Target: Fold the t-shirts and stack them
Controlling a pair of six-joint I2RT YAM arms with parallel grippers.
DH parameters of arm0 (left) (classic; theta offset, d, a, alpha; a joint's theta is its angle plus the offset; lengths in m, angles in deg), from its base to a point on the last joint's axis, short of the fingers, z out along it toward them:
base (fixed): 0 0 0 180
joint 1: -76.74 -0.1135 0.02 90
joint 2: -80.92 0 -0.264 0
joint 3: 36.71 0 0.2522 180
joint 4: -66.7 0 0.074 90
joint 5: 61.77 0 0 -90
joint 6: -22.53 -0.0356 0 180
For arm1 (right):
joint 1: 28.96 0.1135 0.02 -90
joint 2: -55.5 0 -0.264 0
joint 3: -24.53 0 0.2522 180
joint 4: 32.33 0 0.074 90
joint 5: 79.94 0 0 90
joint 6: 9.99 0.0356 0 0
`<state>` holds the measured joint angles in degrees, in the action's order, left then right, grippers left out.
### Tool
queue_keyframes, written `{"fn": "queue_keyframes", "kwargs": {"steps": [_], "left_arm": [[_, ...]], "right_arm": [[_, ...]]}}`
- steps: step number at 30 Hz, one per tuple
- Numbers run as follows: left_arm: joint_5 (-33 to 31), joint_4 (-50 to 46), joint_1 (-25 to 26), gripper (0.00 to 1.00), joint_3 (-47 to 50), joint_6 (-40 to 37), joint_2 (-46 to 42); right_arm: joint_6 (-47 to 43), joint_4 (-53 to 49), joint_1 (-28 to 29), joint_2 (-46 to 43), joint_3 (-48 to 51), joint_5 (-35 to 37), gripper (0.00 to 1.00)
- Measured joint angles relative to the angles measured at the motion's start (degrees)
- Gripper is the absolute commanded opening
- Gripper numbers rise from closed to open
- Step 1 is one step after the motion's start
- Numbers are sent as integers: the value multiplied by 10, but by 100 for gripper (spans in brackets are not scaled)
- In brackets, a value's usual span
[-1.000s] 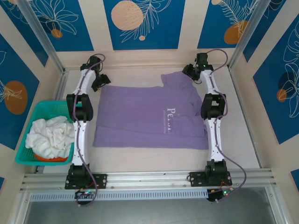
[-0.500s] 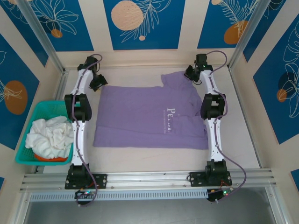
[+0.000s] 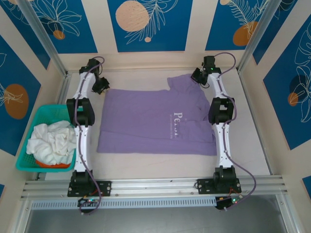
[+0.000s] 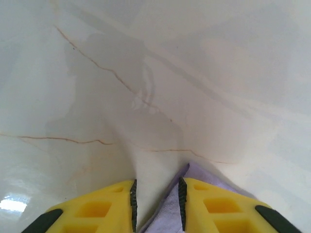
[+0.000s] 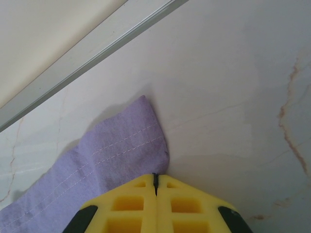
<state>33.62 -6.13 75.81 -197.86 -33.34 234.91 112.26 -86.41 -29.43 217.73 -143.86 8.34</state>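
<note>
A lavender-purple t-shirt (image 3: 146, 121) with white chest lettering lies spread flat on the table. My left gripper (image 3: 99, 86) is at its far left corner. In the left wrist view that gripper (image 4: 156, 187) is open, the jaws a narrow gap apart, and the shirt's corner (image 4: 167, 213) lies between them against the right finger (image 4: 214, 208). My right gripper (image 3: 197, 75) is at the far right sleeve. Seen from the right wrist, this gripper (image 5: 156, 175) is shut on the stitched sleeve hem (image 5: 112, 145). White t-shirts (image 3: 51, 141) lie bunched in the basket.
A teal plastic basket (image 3: 46, 109) stands at the left of the table, with something orange (image 3: 48, 165) under the white pile. A metal rail (image 5: 97, 48) and the back wall run close behind the right gripper. Bare table (image 3: 160, 165) lies in front of the shirt.
Both grippers have closed in at the shirt's far corners. The left one slid a little farther back and narrowed. The right one shut on the sleeve hem.
</note>
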Motion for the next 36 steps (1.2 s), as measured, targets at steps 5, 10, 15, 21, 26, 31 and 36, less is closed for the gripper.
{"fn": "queue_keyframes", "kwargs": {"steps": [5, 10, 15, 21, 26, 31, 36], "left_arm": [[18, 42, 1, 12, -11, 0, 15], [30, 66, 3, 0, -14, 0, 19], [34, 83, 8, 0, -14, -3, 22], [33, 87, 11, 0, -14, -17, 22], [24, 87, 14, 0, -14, -31, 21], [13, 87, 20, 0, -14, -32, 18], [1, 86, 29, 0, -9, -33, 1]], "right_arm": [[-4, 2, 1, 0, 0, 0, 0], [-4, 4, 1, 0, 0, 2, 0], [-4, 6, 1, -2, 0, 7, 0], [3, 15, 1, -16, 2, 13, 0], [7, 23, 1, -35, 12, 13, 0], [10, 26, 0, -51, 26, 13, 0], [11, 27, 0, -54, 28, 14, 0]]}}
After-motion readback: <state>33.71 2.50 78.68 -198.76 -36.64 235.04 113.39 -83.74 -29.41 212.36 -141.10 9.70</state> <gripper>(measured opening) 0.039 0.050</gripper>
